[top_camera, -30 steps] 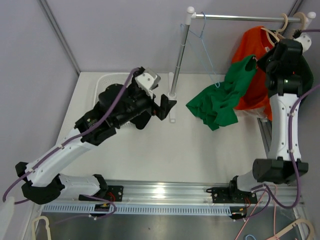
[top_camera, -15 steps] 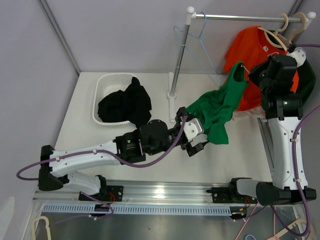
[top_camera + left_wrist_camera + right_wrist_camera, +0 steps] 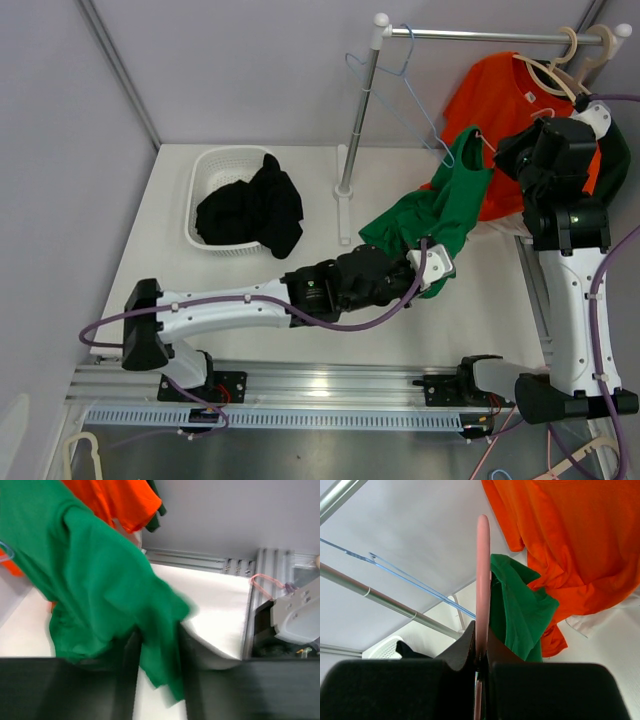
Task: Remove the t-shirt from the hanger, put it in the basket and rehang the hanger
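— Over the table [image 3: 480,300], where's the green t-shirt [image 3: 440,215]?
— Hanging from the pink hanger [image 3: 482,570], trailing down.
— The jaws?
— Right gripper [image 3: 481,655] clamped on the hanger. Left gripper [image 3: 157,680] straddles the shirt's lower fabric; whether it is pinched, can't tell.

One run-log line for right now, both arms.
left gripper: green t-shirt hem between fingers | right gripper: shut on pink hanger | status: green t-shirt not yet off pink hanger
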You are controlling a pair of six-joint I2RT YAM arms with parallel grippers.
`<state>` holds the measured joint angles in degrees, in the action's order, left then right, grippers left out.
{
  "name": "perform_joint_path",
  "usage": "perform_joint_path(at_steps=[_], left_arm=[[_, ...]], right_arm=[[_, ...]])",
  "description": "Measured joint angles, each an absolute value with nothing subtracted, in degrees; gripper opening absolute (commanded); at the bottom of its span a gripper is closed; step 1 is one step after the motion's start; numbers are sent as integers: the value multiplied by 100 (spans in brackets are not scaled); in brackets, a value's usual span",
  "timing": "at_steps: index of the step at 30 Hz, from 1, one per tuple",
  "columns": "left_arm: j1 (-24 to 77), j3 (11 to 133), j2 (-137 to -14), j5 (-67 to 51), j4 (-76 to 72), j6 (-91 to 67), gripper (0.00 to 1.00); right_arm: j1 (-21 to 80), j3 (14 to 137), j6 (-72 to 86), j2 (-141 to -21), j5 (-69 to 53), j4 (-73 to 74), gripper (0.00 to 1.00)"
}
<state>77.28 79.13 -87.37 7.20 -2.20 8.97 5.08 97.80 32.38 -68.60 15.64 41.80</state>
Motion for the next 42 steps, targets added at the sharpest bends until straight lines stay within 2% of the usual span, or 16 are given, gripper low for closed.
perform_joint_path(at_steps=[1,6,10,14,18,21,26,30,35,42], left_arm=[[7747,8016,-8868,740,-193,869,1],[7824,8313,-9207,891,62,749,1],[8020,7894,-8895,434,-56,858,1],[8390,7212,-8213,-600,16,1033,1],[8733,6606,-7686,-1090,-176,1052,1],[9045,6047,-7402,-1068,-320,1052,1],[9067,5666,-7422,-790,-401,1004,1],[8632,5909,-7631,-318,-283,541,1],[7223,6987,-8038,51,548,-539,1],[5531,8737,-8265,-231,2056,-1509,1]], right_arm=[[515,9780,3238,-6860,1564,4185,0],[519,9780,3229,-6869,1581,4222,0],[517,9885,3142,-7019,1614,4316,0],[462,11026,2897,-7942,1385,5105,0],[454,12573,2565,-9201,1170,6038,0],[440,12772,2368,-9609,941,6488,0],[508,12650,2163,-9588,366,6993,0],[941,12241,2027,-9177,303,7054,0],[1544,11548,1841,-8156,191,7002,0],[1503,12088,1525,-7474,626,6292,0]])
